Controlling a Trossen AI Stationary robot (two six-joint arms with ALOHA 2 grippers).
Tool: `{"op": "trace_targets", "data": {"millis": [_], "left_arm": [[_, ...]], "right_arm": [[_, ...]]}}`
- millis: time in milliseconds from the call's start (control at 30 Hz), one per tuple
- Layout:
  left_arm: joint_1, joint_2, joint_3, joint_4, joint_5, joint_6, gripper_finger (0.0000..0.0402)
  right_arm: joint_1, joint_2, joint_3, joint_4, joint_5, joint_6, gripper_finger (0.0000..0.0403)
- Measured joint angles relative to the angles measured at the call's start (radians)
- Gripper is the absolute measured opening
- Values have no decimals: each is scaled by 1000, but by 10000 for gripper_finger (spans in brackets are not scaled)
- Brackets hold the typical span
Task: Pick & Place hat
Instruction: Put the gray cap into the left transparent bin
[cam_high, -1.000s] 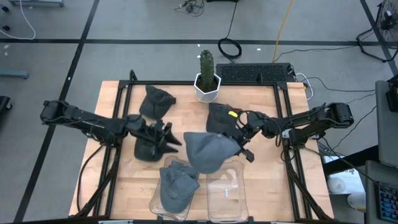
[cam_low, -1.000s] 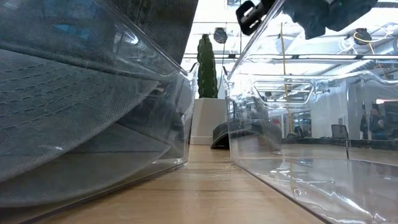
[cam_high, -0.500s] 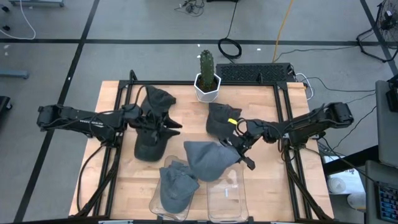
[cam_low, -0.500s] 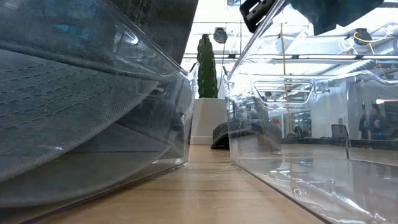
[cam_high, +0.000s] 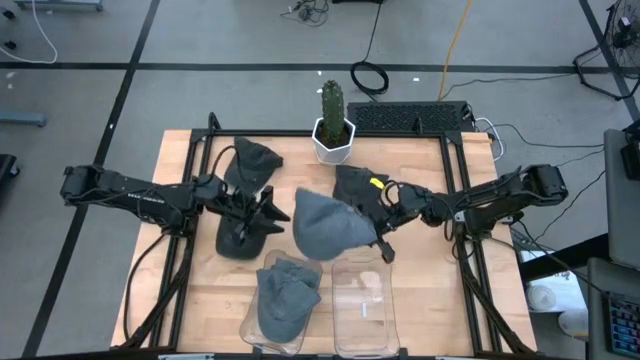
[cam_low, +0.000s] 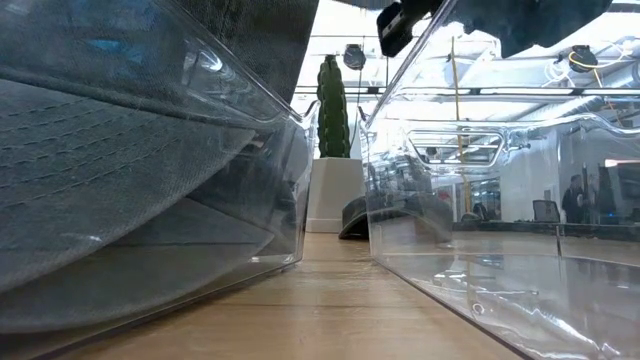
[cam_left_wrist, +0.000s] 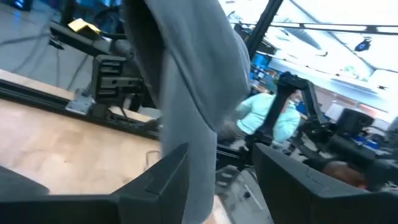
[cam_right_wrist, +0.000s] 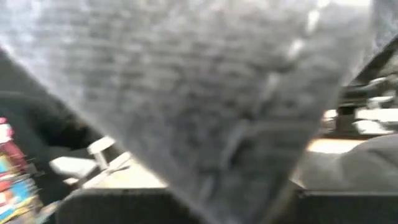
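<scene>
My right gripper (cam_high: 378, 236) is clamped on the grey hat (cam_high: 328, 223), holding it up off the surface (cam_high: 440, 300) just behind the two clear bins. The hat hangs out to the side of my gripper, toward the middle of the surface, and in my right wrist view the grey fabric (cam_right_wrist: 205, 93) fills nearly everything, so I can't make out my own fingertips there. From the low view I only catch a dark bit of that gripper (cam_low: 400, 18) up above the bin wall.

My left gripper (cam_high: 262, 212) is over on the other side with its fingers spread apart, sitting above a dark hat (cam_high: 238, 238) on the surface, not holding anything. In the left wrist view the two dark fingers (cam_left_wrist: 165, 180) stand apart with the hanging grey hat (cam_left_wrist: 186, 81) farther off between them.

Going outward: the left clear bin (cam_high: 250, 325) already has a grey hat in it (cam_high: 283, 298), and the right clear bin (cam_high: 380, 320) beside it sits just below the hat I'm holding. Another dark hat (cam_high: 252, 160) lies near the back left, and one more dark hat (cam_high: 352, 190) lies under my right arm. A cactus in a white pot (cam_high: 333, 130) stands at the back edge in the middle.
</scene>
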Motion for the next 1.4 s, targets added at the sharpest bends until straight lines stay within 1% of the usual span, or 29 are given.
{"op": "trace_targets", "data": {"millis": [133, 267, 400, 567, 700, 867, 1033, 1133, 1300, 1400], "left_arm": [[-21, 27, 0, 28, -99, 51, 184], [-31, 70, 0, 117, -218, 100, 184], [-31, 109, 0, 228, -304, 104, 184], [-32, 113, 0, 226, -316, 99, 184], [-32, 109, 0, 228, -329, 99, 184], [-32, 110, -1, 216, -428, 95, 184], [-18, 126, -1, 249, -447, 12, 184], [-17, 165, -1, 315, -444, -23, 184], [-14, 272, 4, 493, -474, -64, 184], [-6, 323, 40, 522, -463, -96, 184]], "right_arm": [[-15, 0, 0, 81, 104, -72, 0], [-20, 1, -2, 151, 196, -180, 0], [-34, 1, -2, 200, 255, -220, 0], [-34, -3, -1, 220, 336, -279, 0], [-36, -8, 1, 277, 339, -286, 0], [-34, -8, 0, 282, 328, -266, 0], [-32, -8, 0, 270, 329, -277, 0], [-34, -8, 0, 265, 329, -279, 0], [-34, -8, 0, 265, 332, -300, 0], [-34, -8, 0, 266, 350, -312, 0]]}}
